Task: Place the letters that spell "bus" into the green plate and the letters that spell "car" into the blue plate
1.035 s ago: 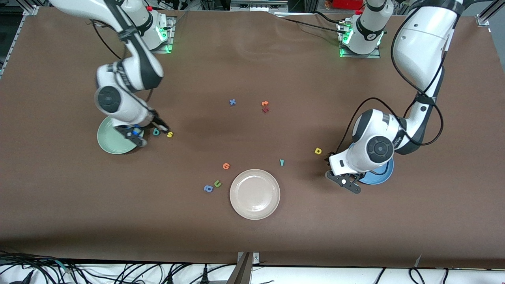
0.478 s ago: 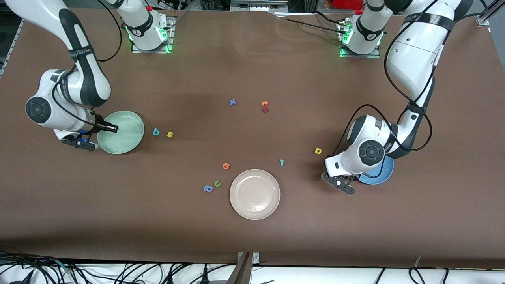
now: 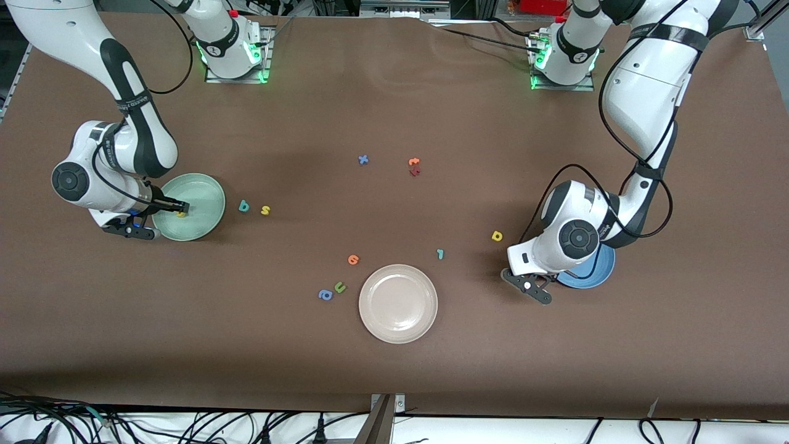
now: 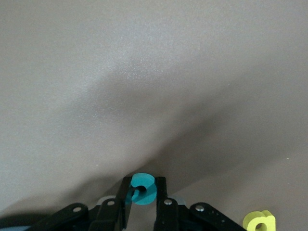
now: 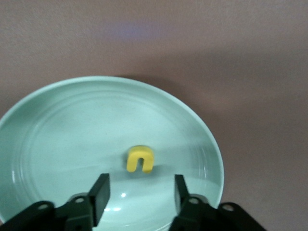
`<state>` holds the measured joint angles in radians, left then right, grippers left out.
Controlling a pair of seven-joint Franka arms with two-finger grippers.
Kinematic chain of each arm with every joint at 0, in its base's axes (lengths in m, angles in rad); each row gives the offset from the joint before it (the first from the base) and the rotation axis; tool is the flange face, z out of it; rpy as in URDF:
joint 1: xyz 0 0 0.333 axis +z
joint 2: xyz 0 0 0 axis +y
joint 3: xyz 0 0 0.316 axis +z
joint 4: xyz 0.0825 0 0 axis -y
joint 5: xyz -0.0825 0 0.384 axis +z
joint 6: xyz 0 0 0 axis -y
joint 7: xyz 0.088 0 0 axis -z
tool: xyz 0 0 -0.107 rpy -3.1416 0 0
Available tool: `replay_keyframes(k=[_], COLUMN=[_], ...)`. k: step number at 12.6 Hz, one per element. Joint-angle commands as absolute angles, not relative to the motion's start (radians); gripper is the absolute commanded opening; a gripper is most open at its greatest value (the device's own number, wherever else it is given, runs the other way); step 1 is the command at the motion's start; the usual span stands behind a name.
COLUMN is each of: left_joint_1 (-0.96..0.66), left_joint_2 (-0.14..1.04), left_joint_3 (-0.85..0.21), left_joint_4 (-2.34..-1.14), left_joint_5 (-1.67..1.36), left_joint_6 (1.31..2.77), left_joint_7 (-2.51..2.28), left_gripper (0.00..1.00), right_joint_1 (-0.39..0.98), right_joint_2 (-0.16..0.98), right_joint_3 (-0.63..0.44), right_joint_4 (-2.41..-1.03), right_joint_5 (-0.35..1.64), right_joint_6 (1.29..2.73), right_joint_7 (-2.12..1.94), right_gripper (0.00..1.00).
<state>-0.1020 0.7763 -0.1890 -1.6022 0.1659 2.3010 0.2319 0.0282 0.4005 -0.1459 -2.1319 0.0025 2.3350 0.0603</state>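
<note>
Front view: your desk (image 3: 394, 382) carries the green plate (image 3: 206, 191) holding the yellow "u" (image 3: 181, 213); teal "b" (image 3: 244, 206) and yellow "s" (image 3: 265, 210) lie beside it.

Left wrist view: left end effector (image 4: 142, 199) pinches the teal "c" (image 4: 143, 188), near the yellow "a" (image 4: 260, 221).

Right wrist view: right end effector (image 5: 139, 192) is open over the plate.

Handling: light, soft foam; pinch flat edges.

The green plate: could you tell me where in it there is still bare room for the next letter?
Most of the green plate is bare. Only the yellow "u" lies in it, just ahead of the open right gripper. The rings around that letter are free. On the table beside it wait the teal "b" and yellow "s".
</note>
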Motion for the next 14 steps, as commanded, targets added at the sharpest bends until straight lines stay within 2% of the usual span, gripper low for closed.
replay_keyframes(k=[1, 3, 5, 8, 11, 12, 13, 14], left_joint_1=[-0.101, -0.097, -0.075, 0.039, 0.11, 0.112, 0.112, 0.115], left_joint_2=[0.764, 0.732, 0.68, 0.644, 0.658, 0.663, 0.664, 0.663], left_joint_3=[-0.192, -0.193, -0.193, -0.195, -0.195, -0.195, -0.195, -0.195], left_joint_4=[-1.611, -1.605, -1.605, -1.606, -1.626, -1.631, -1.632, -1.631], left_joint_5=[0.198, 0.195, 0.186, 0.178, 0.176, 0.176, 0.176, 0.169], left_joint_6=[2.306, 2.286, 2.22, 2.146, 2.143, 2.143, 2.141, 2.141], left_joint_7=[0.259, 0.256, 0.294, 0.472, 0.563, 0.563, 0.555, 0.551], left_gripper=[0.11, 0.11, 0.13, 0.13, 0.13, 0.19, 0.5, 1.0], right_joint_1=[0.031, 0.031, 0.031, 0.035, 0.037, 0.037, 0.038, 0.04], right_joint_2=[0.309, 0.255, 0.255, 0.285, 0.365, 0.382, 0.391, 0.394], right_joint_3=[-0.126, -0.04, 0.052, 0.191, 0.233, 0.233, 0.233, 0.233], right_joint_4=[-2.132, -2.132, -2.132, -2.132, -2.146, -2.161, -2.178, -2.193], right_joint_5=[0.023, 0.023, 0.025, 0.023, 0.025, 0.025, 0.025, 0.023], right_joint_6=[2.249, 2.205, 2.197, 2.256, 2.38, 2.413, 2.437, 2.457], right_joint_7=[0.09, 0.254, 0.452, 0.734, 0.831, 0.842, 0.847, 0.847], right_gripper=[0.99, 0.98, 0.98, 0.98, 0.96, 0.96, 0.95, 0.92])
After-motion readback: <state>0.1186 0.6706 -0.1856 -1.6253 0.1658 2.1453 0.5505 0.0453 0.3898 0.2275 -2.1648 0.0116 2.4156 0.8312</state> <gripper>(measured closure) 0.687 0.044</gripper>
